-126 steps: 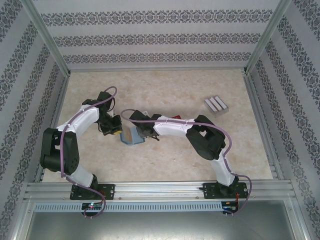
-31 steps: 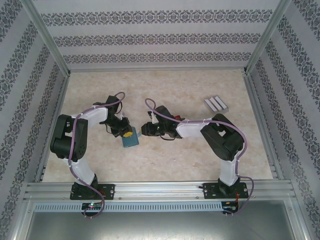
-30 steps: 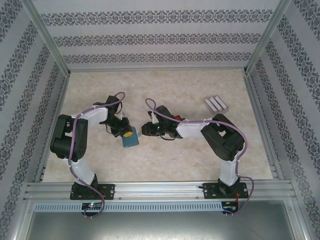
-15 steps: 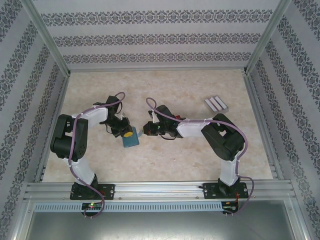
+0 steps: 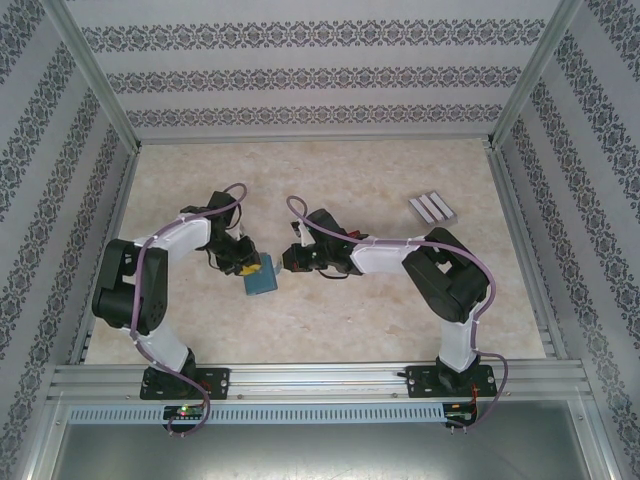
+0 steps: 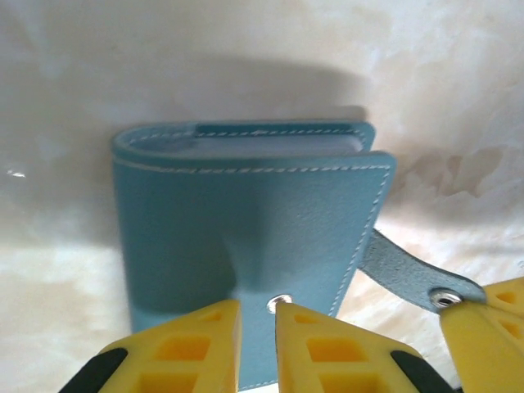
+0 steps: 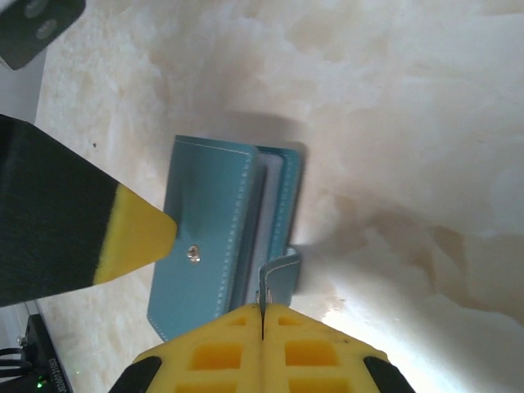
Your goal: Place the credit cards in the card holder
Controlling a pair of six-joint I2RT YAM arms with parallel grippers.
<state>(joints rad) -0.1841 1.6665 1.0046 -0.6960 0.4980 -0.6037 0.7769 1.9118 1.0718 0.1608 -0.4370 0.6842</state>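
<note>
Right wrist — right fingers (image 7: 303, 323) pinch snap tab (image 7: 282, 274) of teal card holder (image 7: 209, 221); left fingers (image 6: 223, 344) narrowly apart over its cover.

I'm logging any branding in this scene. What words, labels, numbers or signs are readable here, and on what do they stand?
No text can be read anywhere.
The teal card holder shows plain leather, stitching and a metal snap, with no lettering.
The grey ribbed block is too small to tell whether it has any marking.
The walls carry only an ornamental pattern, no words.
</note>
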